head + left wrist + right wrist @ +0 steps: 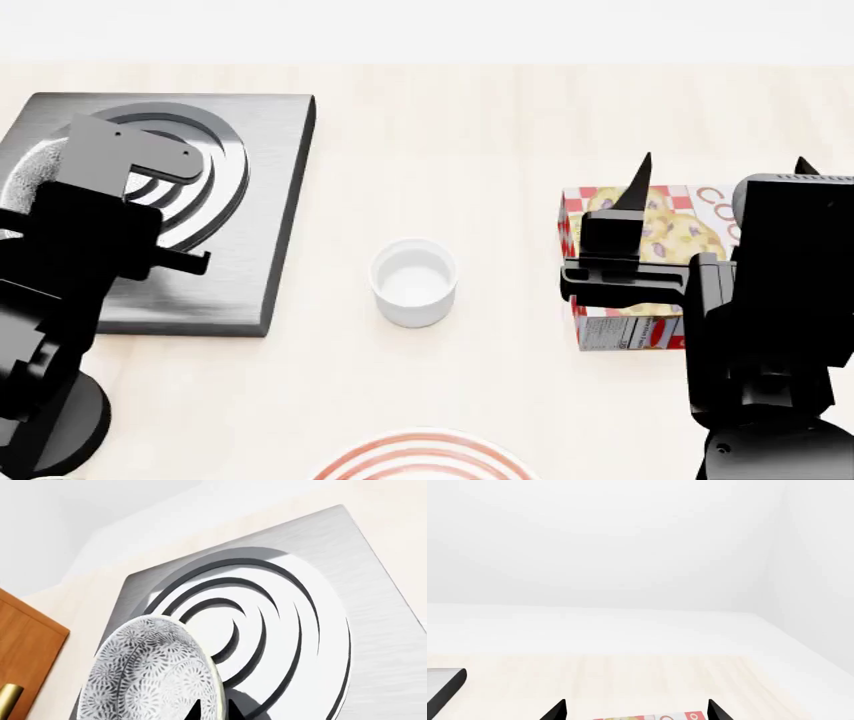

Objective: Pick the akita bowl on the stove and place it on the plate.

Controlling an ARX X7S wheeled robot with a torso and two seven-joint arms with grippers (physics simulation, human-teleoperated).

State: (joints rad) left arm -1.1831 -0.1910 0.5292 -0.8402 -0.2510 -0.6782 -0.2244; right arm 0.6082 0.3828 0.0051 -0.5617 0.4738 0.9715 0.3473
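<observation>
While over the stove (254,215), gripping the akita bowl (150,675).
Left gripper (213,715) clenched on its rim; right gripper (721,180) spread apart, cookie box (641,270) beneath.

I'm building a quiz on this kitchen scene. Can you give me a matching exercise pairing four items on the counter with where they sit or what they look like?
Things:
1. akita bowl
2. plain white cup
3. plate
4. food box

Descriptions:
A. red rings, cut off by the head view's bottom edge
B. speckled pattern, over the stove, close to the left wrist camera
C. under the right gripper
D. alone on bare counter between stove and box

Pairs: 1-B, 2-D, 3-A, 4-C
</observation>
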